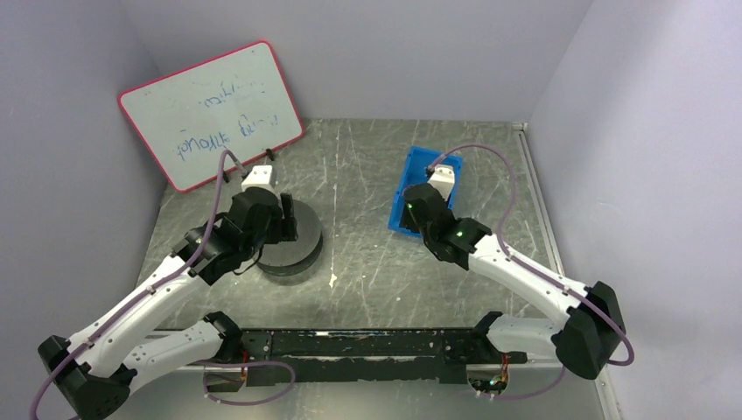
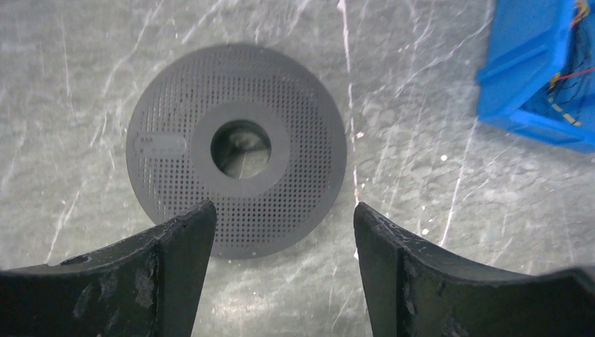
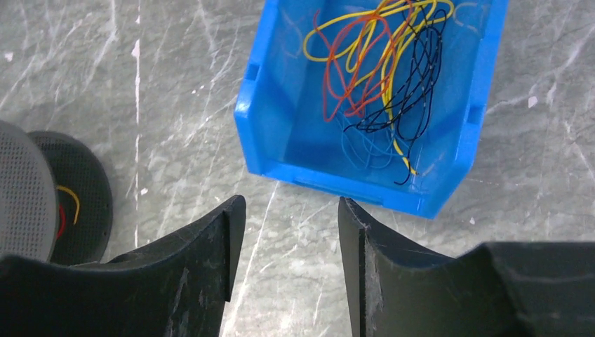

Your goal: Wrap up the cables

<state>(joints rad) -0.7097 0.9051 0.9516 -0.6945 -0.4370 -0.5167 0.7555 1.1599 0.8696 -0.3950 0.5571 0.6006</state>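
Note:
The cables (image 3: 359, 84), thin yellow, orange-red and dark wires, lie tangled in the blue bin (image 3: 281, 140). My right gripper (image 3: 291, 205) hangs open above the table just short of the bin's near wall, with nothing between its fingers. The dark grey perforated spool (image 2: 236, 151) lies flat on the table. A short yellow and red wire piece (image 3: 72, 200) shows between its two discs. Open and holding nothing, my left gripper (image 2: 284, 212) hovers over the spool's near edge. From above, the left gripper (image 1: 287, 219) is over the spool (image 1: 297, 255) and the right gripper (image 1: 418, 213) over the bin (image 1: 414, 166).
A whiteboard (image 1: 210, 109) with a pink frame leans against the back left wall. Grey walls close in the table on the left, back and right. A black rail (image 1: 367, 346) runs along the near edge between the arm bases.

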